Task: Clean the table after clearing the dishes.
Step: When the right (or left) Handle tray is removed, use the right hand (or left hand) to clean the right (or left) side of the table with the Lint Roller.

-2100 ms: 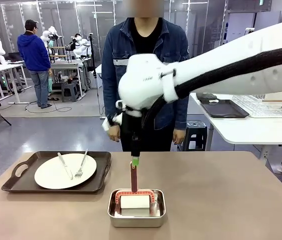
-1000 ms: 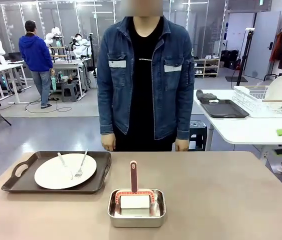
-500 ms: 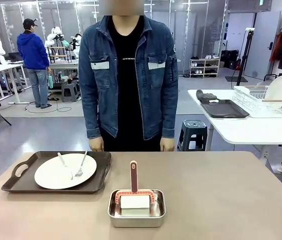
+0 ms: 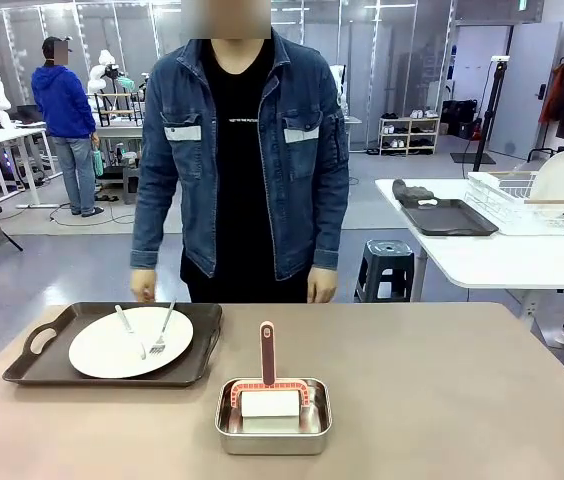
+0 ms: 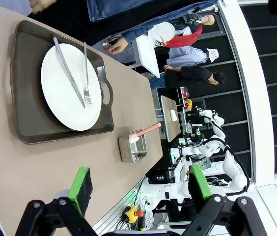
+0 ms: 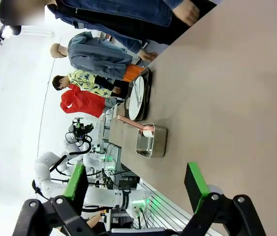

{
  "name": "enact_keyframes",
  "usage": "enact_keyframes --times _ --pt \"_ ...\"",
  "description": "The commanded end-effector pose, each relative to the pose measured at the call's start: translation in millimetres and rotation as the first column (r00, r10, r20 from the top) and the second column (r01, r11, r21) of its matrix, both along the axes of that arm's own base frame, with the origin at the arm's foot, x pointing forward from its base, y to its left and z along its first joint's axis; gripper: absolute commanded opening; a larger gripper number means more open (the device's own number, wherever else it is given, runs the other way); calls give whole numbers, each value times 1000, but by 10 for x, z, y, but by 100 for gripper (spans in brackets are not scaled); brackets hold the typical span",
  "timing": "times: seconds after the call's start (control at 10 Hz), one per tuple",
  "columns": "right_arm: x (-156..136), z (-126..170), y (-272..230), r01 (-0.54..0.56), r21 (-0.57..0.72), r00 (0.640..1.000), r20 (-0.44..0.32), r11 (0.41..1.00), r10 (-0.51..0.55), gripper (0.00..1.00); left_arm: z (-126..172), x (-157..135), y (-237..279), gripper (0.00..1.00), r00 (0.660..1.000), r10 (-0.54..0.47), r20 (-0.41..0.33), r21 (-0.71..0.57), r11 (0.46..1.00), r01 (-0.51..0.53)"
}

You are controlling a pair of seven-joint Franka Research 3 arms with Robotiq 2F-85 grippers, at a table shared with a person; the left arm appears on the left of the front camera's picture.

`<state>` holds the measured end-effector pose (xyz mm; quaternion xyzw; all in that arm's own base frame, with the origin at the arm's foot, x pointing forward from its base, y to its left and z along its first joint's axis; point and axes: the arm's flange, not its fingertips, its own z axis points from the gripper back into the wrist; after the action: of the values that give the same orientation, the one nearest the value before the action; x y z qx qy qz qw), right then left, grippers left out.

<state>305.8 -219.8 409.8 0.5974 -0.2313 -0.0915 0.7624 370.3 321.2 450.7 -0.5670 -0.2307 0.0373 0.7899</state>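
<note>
Currently my left hand (image 5: 138,186) and right hand (image 6: 135,180) both gape wide, holding nothing; one white plate (image 4: 97,355) with knife (image 4: 129,331) and fork (image 4: 163,330) lies on its brown tray (image 4: 205,342), left side of the tabletop (image 4: 442,400).

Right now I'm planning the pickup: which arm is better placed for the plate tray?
Probably left: the tray sits on the table's left side, near the open left gripper, far from the right gripper.

table (image 4: 442,400) near edge off frame; white tool head (image 4: 271,403) partly behind pan (image 4: 272,440) wall
</note>
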Motion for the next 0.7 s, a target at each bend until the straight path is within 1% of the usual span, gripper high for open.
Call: enact_keyframes --times 0.0,0.6 --pt "10 13 7 0 4 1000 6 1000 0 100 13 -24 20 100 1000 3 1 3 1000 -3" --pt "10 13 7 0 4 1000 6 1000 0 100 13 -24 20 100 1000 3 1 3 1000 -3"
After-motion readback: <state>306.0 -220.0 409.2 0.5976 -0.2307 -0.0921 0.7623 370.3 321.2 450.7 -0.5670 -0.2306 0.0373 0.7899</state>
